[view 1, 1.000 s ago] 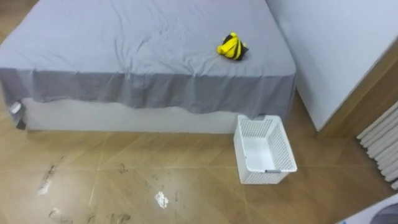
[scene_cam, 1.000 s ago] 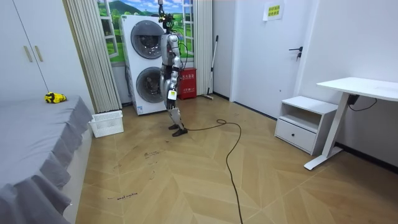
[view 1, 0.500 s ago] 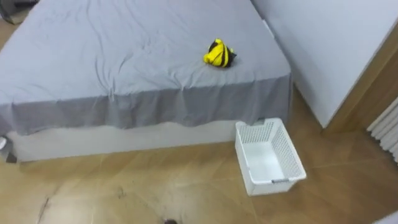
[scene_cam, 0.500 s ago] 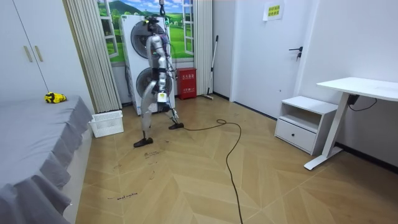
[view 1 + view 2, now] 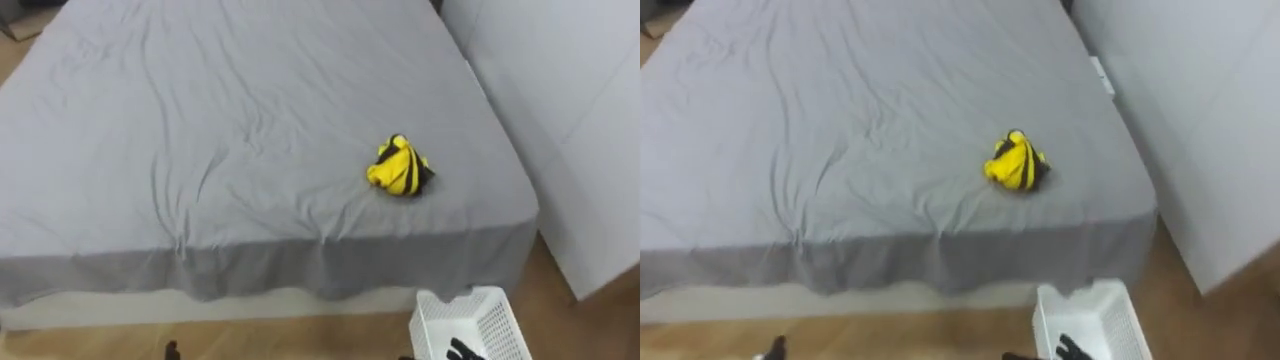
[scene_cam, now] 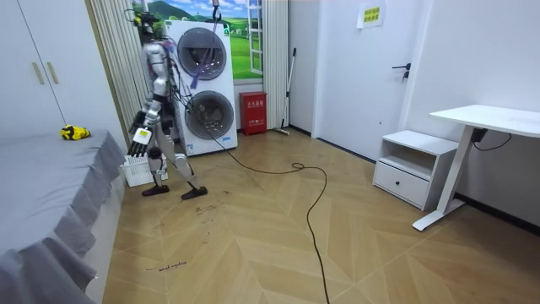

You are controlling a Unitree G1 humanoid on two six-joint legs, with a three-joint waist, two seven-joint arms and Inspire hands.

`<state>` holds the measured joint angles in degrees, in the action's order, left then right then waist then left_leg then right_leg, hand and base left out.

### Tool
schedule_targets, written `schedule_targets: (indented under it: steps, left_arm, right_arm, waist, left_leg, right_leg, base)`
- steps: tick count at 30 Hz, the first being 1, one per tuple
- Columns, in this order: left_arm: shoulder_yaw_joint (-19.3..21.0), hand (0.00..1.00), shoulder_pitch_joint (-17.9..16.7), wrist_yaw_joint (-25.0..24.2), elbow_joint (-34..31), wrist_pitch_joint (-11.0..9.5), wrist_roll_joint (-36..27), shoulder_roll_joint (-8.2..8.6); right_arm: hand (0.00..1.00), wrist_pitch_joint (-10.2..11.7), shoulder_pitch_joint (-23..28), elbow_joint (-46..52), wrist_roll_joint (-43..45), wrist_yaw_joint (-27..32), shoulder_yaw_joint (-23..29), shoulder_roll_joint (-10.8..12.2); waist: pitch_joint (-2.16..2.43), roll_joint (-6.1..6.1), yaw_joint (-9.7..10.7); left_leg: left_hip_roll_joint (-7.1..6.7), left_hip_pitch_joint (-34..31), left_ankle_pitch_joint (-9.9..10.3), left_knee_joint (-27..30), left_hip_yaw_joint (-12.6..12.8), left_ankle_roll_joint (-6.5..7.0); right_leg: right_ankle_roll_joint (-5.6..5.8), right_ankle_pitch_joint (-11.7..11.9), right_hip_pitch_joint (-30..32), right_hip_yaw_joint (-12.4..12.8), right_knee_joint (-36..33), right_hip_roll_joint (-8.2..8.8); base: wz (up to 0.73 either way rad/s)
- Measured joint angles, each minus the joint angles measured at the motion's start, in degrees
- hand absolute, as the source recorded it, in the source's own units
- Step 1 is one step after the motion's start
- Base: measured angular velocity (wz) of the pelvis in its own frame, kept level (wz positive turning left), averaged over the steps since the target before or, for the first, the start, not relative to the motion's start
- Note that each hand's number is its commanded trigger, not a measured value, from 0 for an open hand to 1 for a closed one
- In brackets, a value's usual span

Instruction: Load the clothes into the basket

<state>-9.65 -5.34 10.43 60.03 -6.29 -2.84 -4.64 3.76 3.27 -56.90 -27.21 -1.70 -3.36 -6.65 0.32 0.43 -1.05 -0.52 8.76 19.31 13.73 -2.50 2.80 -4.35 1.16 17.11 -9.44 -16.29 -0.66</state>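
Clothes (image 5: pixel 400 167), one yellow-black bundle, lie on one bed (image 5: pixel 200 130) by one basket (image 5: pixel 495 318); left robot hand (image 5: pixel 172 350), right robot hand (image 5: pixel 460 350): both open.

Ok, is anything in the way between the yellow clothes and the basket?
Nothing visible. The yellow clothes lie on the bare grey bed near its edge, and the white basket stands on the floor just below that edge, open side up.

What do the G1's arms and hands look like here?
In the room view the arms are silver-grey metal with darker joints. Both hands are black: the right hand and the left hand show as dark shapes at the bottom edge of the eye views. A small pale tag sits by one hand.
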Motion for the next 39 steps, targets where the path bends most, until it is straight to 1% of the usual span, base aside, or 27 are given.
schedule_targets:
  steps: [1,2,3,4,5,6,7,8,9,10,11,12,13,14,15,16,17,18,19,20,21,22,25,29,31,36,39]
  left_arm:
    - [-0.2,0.00,-0.4,-0.1,0.4,0.0,-0.1,-0.01]
    - [-0.2,0.00,-0.9,-0.1,0.4,0.0,-0.3,-0.12]
    - [-0.2,0.00,-1.7,-0.2,0.8,0.0,-0.5,-0.29]
    - [-0.3,0.00,-2.1,-0.6,0.8,-0.3,-0.4,-0.31]
    - [-0.1,0.00,-2.9,-0.8,0.5,-0.7,-0.7,-0.58]
    - [0.3,0.00,-4.2,-0.9,-0.1,-2.0,-1.6,-2.12]
    - [0.7,0.00,-4.9,-0.9,0.7,-2.0,-1.5,-2.00]
    - [0.9,0.00,-5.6,-0.9,0.5,-1.9,-1.5,-1.86]
    - [2.0,0.00,-6.0,-0.9,0.3,-2.2,-2.1,-2.01]
    - [2.2,0.00,-5.9,-0.9,0.0,-2.7,-3.3,-2.22]
    - [2.1,0.00,-5.8,-0.9,-0.1,-2.8,-3.9,-2.16]
    - [1.9,0.00,-5.7,-0.9,-0.9,-2.9,-4.3,-2.05]
    - [2.6,0.00,-6.2,-0.9,-1.9,-3.0,-4.3,-1.83]
    - [2.8,0.00,-6.5,-0.9,-2.5,-3.1,-4.3,-1.76]
    - [3.1,0.00,-6.9,-0.9,-3.1,-3.8,-4.5,-1.68]
    - [3.8,0.00,-7.1,-0.9,-3.2,-4.6,-4.6,-1.31]
    - [4.1,0.00,-7.3,-0.9,-3.4,-4.8,-5.0,-1.17]
    - [4.2,0.00,-7.4,-0.9,-3.7,-4.9,-6.2,-1.26]
    - [4.6,0.00,-7.8,-0.9,-3.7,-4.9,-6.7,-1.38]
    - [4.9,0.00,-8.1,-0.9,-3.6,-4.9,-6.7,-1.48]
    - [5.1,0.00,-9.0,-1.0,-3.4,-4.9,-6.6,-1.62]
    - [5.2,0.00,-9.0,-1.1,-3.2,-4.9,-6.5,-1.56]
    - [5.4,0.00,-9.4,-1.3,-2.7,-4.9,-6.6,-1.35]
    - [5.3,0.00,-8.7,-1.3,-2.6,-4.9,-6.6,-1.26]
    - [5.0,0.00,-8.3,-1.3,-2.5,-5.0,-6.6,-1.21]
    - [4.9,0.00,-6.6,-1.5,-2.2,-5.3,-5.5,-1.26]
    - [5.2,0.00,-5.6,-2.2,-2.1,-6.0,-4.1,-1.56]
  right_arm:
    - [0.00,0.5,-0.5,1.6,0.0,0.5,0.1,0.0]
    - [0.00,1.1,-1.1,1.9,0.0,0.5,0.0,0.0]
    - [0.00,1.9,-1.9,2.0,0.1,0.5,0.0,0.1]
    - [0.00,1.7,-2.6,3.3,0.1,0.7,-0.2,-0.1]
    - [0.00,1.5,-2.1,4.9,-0.1,1.0,-0.5,-0.2]
    - [0.00,1.4,-1.9,7.8,-0.3,1.1,-1.4,0.3]
    - [0.00,1.6,-2.1,8.7,-0.4,0.8,-2.1,-0.7]
    - [0.00,1.6,-2.5,9.0,-0.5,0.9,-2.0,-0.7]
    - [0.00,2.0,-2.6,10.0,-1.2,1.4,-2.0,-0.4]
    - [0.00,2.0,-2.3,10.7,-2.2,1.3,-2.1,-0.3]
    - [0.00,2.0,-2.1,11.0,-2.4,1.4,-2.1,-0.4]
    - [0.00,2.0,-2.0,11.1,-2.7,1.8,-2.0,-0.7]
    - [0.00,2.0,-1.9,11.2,-2.5,1.9,-1.7,-0.8]
    - [0.00,2.0,-1.8,11.4,-2.6,2.0,-1.6,-0.8]
    - [0.00,2.0,-1.0,13.0,-2.5,2.3,-1.4,-0.9]
    - [0.00,2.0,-0.4,15.0,-2.6,2.4,-1.2,-1.0]
    - [0.00,2.0,-0.3,15.9,-2.6,2.4,-1.2,-1.1]
    - [0.00,2.1,0.0,17.2,-2.6,2.4,-1.4,-1.1]
    - [0.00,2.1,0.1,17.4,-2.5,2.3,-2.1,-1.1]
    - [0.00,2.1,0.1,17.4,-2.5,2.2,-2.2,-1.0]
    - [0.00,2.2,0.3,17.4,-2.3,2.1,-2.1,-1.1]
    - [0.00,2.4,0.4,17.5,-2.0,2.2,-2.0,-1.7]
    - [0.00,2.8,0.6,18.0,-1.4,2.4,-2.0,-3.2]
    - [0.00,2.9,0.0,19.5,-2.3,3.2,-2.2,-3.1]
    - [0.00,3.0,-0.7,19.5,-2.4,4.3,-2.3,-3.1]
    - [0.00,3.0,-3.7,15.7,-1.3,4.7,-3.9,-2.9]
    - [0.00,3.0,-7.4,11.1,-1.0,5.4,-3.7,-3.4]
  waist:
    - [-0.06,1.02,-1.1]
    - [-0.18,1.54,-1.1]
    - [-0.51,1.66,-0.8]
    - [-1.91,0.81,0.5]
    - [-1.44,0.61,0.7]
    - [-0.90,-0.93,0.1]
    - [-1.21,-0.25,-0.3]
    - [-0.99,0.42,-0.3]
    - [-1.15,-0.11,0.5]
    - [-1.14,-0.69,1.2]
    - [-1.05,-0.92,1.4]
    - [-1.11,-1.32,1.5]
    - [-1.10,-1.57,1.5]
    - [-1.03,-1.66,1.4]
    - [-0.97,-1.81,0.9]
    - [-1.04,-2.21,0.2]
    - [-1.12,-2.37,0.1]
    - [-0.75,-2.21,0.2]
    - [0.15,-2.64,0.1]
    - [0.20,-2.92,0.2]
    - [0.26,-3.24,0.8]
    - [0.09,-3.40,0.8]
    - [-0.04,-3.28,0.7]
    - [-0.46,-3.64,0.5]
    - [-0.69,-4.04,-0.5]
    - [-0.93,-4.69,-0.9]
    - [-0.79,-4.50,-1.0]
  left_leg:
    - [1.62,0.9,0.3,-0.4,0.4,-1.87]
    - [2.49,1.5,0.0,-0.7,0.6,-2.89]
    - [3.75,3.3,-1.4,-0.9,0.7,-5.18]
    - [3.85,6.6,-3.4,-0.5,-0.4,-5.67]
    - [4.35,7.0,-3.4,0.8,-0.8,-5.64]
    - [3.52,6.0,-2.4,7.2,1.0,-7.16]
    - [4.66,5.0,-1.1,15.1,2.0,-8.12]
    - [5.87,3.9,-1.9,19.0,2.1,-7.77]
    - [6.93,0.8,-4.2,25.9,2.3,-8.24]
    - [7.91,-2.5,-3.8,29.9,2.6,-8.21]
    - [8.06,-3.8,-3.4,30.3,2.9,-8.07]
    - [8.14,-6.2,-2.3,29.8,4.3,-7.56]
    - [7.64,-8.7,-1.2,28.3,4.5,-6.73]
    - [7.51,-9.9,-0.7,26.9,4.9,-6.52]
    - [6.77,-11.8,-0.3,22.5,5.3,-6.13]
    - [6.08,-13.2,-0.4,16.9,5.7,-6.24]
    - [5.68,-13.7,-0.8,14.2,5.7,-6.25]
    - [5.35,-14.8,-2.9,10.0,6.0,-5.95]
    - [4.71,-14.3,-6.8,7.0,6.4,-5.47]
    - [4.62,-13.5,-7.4,5.7,6.4,-5.21]
    - [3.73,-11.5,-8.2,3.5,6.4,-5.09]
    - [3.57,-9.9,-8.5,1.7,7.1,-5.05]
    - [3.25,-8.5,-8.6,-0.5,7.0,-4.95]
    - [2.90,-8.7,-8.9,-1.3,6.9,-4.77]
    - [2.72,-9.4,-8.9,-1.5,6.4,-4.74]
    - [2.31,-13.0,-9.6,-1.0,5.6,-4.46]
    - [1.97,-15.7,-10.1,-0.3,4.7,-4.27]
  right_leg:
    - [-1.51,-0.2,-0.8,-1.3,-1.5,-1.64]
    - [-1.92,-0.9,-1.1,-1.7,-2.4,-2.18]
    - [-3.13,-3.5,-1.1,-1.9,-7.0,-2.04]
    - [-3.08,-7.4,2.3,-3.9,-17.3,-1.06]
    - [-2.12,-8.1,2.8,-4.0,-16.5,-1.75]
    - [-1.71,-2.8,1.9,-4.3,-8.7,-1.79]
    - [-5.93,-4.5,-0.1,-6.8,-8.5,-2.91]
    - [-6.14,-5.2,-1.4,-6.6,-7.9,-4.11]
    - [-6.46,-7.1,-4.0,-6.6,-6.3,-4.60]
    - [-6.28,-7.8,-6.1,-6.8,-4.5,-4.64]
    - [-6.16,-7.9,-7.2,-6.9,-3.5,-4.64]
    - [-6.03,-8.0,-9.4,-6.8,-1.5,-4.63]
    - [-5.93,-8.2,-11.1,-6.3,0.1,-4.62]
    - [-5.75,-8.3,-11.5,-6.1,0.8,-4.56]
    - [-5.16,-8.8,-12.4,-5.4,1.6,-4.43]
    - [-5.17,-8.8,-12.6,-4.6,1.7,-4.11]
    - [-5.42,-8.7,-12.7,-4.2,1.8,-4.04]
    - [-5.52,-8.5,-13.1,-3.5,2.4,-4.02]
    - [-5.39,-8.5,-13.5,-2.0,2.7,-4.01]
    - [-5.24,-8.4,-14.1,-1.5,3.0,-3.98]
    - [-5.01,-8.3,-15.2,-1.2,4.2,-3.82]
    - [-4.82,-8.2,-16.0,-0.6,4.9,-3.80]
    - [-4.37,-8.6,-16.7,-0.1,5.7,-3.76]
    - [-4.12,-9.0,-16.2,-0.3,5.7,-3.47]
    - [-3.97,-9.1,-15.8,-0.9,5.7,-3.29]
    - [-3.86,-9.2,-12.9,-2.4,5.7,-2.66]
    - [-3.80,-9.0,-10.8,-3.8,5.5,-2.19]
  base:
    - [0.00]
    - [0.00]
    - [0.40]
    - [0.51]
    - [0.30]
    - [-0.11]
    - [-0.29]
    - [-0.03]
    - [0.43]
    - [0.60]
    - [0.40]
    - [0.07]
    - [-0.06]
    - [-0.13]
    - [-0.37]
    - [-0.45]
    - [-0.46]
    - [-0.47]
    - [-0.44]
    - [-0.31]
    - [-0.14]
    - [-0.13]
    - [-0.08]
    - [0.05]
    - [0.12]
    - [0.19]
    - [0.21]
